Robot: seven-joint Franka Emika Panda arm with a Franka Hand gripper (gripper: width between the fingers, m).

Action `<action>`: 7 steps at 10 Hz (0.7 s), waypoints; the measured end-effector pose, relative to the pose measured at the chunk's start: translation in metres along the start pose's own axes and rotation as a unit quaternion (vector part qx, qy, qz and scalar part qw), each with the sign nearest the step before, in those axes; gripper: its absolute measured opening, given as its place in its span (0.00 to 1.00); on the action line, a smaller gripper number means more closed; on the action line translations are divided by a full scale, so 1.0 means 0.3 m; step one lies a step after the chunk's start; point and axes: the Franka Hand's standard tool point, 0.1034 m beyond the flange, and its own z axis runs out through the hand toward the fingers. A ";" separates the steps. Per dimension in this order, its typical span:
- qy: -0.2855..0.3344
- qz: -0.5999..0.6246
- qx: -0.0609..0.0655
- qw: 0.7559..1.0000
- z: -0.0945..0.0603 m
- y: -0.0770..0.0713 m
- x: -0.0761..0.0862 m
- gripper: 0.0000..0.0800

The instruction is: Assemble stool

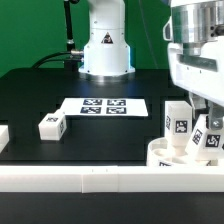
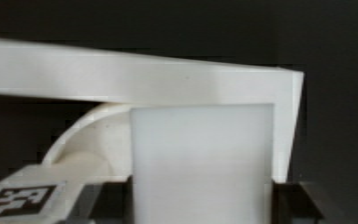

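at the exterior view's right end of the black counter (image 1: 30,90), the fingers (image 2: 98,203) grip a small white plastic block leg (image 2: 202,160) tilted on the white round plastic seat disc (image 1: 165,156).

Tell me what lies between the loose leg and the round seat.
Only bare table lies between the loose leg and the round seat, per the exterior view.

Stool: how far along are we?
Done: the first leg stands upright on the seat disc. In hand: the gripper looks shut on the second leg at the seat. Left: the third leg lies loose on the table, beside the marker board.
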 end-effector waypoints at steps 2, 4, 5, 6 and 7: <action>-0.007 0.084 0.000 0.996 0.001 0.002 -0.003 0.42; -0.016 0.180 0.000 0.984 0.001 0.001 -0.006 0.42; -0.018 0.210 0.000 0.978 0.001 0.001 -0.007 0.42; -0.026 0.238 0.002 0.971 0.001 -0.001 -0.010 0.42; -0.033 0.272 0.012 0.962 0.003 -0.002 -0.016 0.42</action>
